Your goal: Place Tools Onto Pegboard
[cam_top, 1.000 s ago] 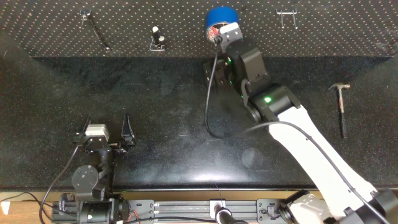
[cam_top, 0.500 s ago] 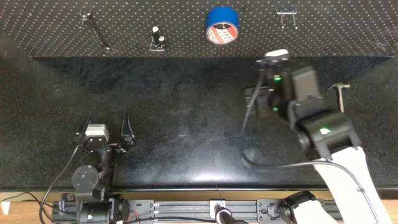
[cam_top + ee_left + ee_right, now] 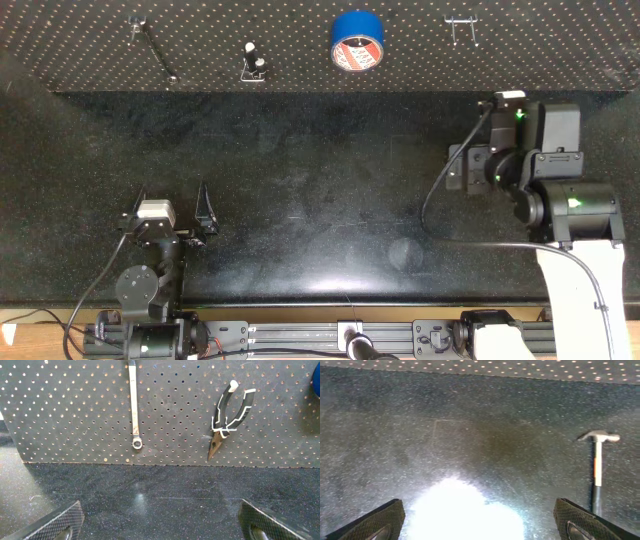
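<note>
Worktop (image 3: 300, 190) dark and speckled — pegboard (image 3: 560, 60) standing along its far edge.

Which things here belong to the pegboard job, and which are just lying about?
Job:
- hammer, lying on the worktop
- wrench, pliers and blue tape roll, hung on the pegboard
- bare double hook

Not the job's:
- black worktop
- right arm's cable

worktop (image 3: 300, 200): black, speckled | glare patch (image 3: 460, 507): bright, perhaps a reflection
</note>
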### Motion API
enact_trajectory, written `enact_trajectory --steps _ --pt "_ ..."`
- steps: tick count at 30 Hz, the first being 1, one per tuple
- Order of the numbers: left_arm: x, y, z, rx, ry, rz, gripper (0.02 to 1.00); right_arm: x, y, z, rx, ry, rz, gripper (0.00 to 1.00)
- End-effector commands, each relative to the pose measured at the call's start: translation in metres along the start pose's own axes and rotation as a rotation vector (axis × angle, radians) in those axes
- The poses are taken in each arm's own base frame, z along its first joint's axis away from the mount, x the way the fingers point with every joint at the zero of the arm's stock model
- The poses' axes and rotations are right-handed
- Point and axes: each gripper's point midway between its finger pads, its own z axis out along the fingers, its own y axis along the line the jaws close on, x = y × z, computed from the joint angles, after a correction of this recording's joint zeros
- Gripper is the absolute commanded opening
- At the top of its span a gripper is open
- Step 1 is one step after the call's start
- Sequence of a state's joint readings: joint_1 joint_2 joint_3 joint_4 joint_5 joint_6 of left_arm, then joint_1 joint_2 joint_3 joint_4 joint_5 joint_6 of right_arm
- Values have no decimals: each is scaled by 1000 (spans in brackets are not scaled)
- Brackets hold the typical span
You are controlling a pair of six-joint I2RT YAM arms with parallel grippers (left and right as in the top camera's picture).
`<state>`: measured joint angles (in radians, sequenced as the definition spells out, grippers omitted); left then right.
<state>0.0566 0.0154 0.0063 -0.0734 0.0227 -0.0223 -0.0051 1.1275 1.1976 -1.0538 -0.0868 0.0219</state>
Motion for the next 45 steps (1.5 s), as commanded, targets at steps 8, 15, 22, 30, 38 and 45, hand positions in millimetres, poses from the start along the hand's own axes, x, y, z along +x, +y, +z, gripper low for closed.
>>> enact_trajectory --steps 8,15,22,30,38,45 --pt "0 2 -1 -13 -2 16 996 13 -37 4 51 59 26 982" --pt "0 2 -1 -13 -2 16 993 43 -84 33 85 243 119 982" --pt "0 2 -1 -13 -2 16 993 85 -141 55 102 408 233 985" --pt "0 2 -1 -13 -3 16 996 116 -169 83 90 551 164 985" --pt "0 2 -1 -13 -2 16 996 132 -204 106 186 673 77 987" --pt "0 2 -1 -13 -2 16 993 142 -213 115 157 692 89 987"
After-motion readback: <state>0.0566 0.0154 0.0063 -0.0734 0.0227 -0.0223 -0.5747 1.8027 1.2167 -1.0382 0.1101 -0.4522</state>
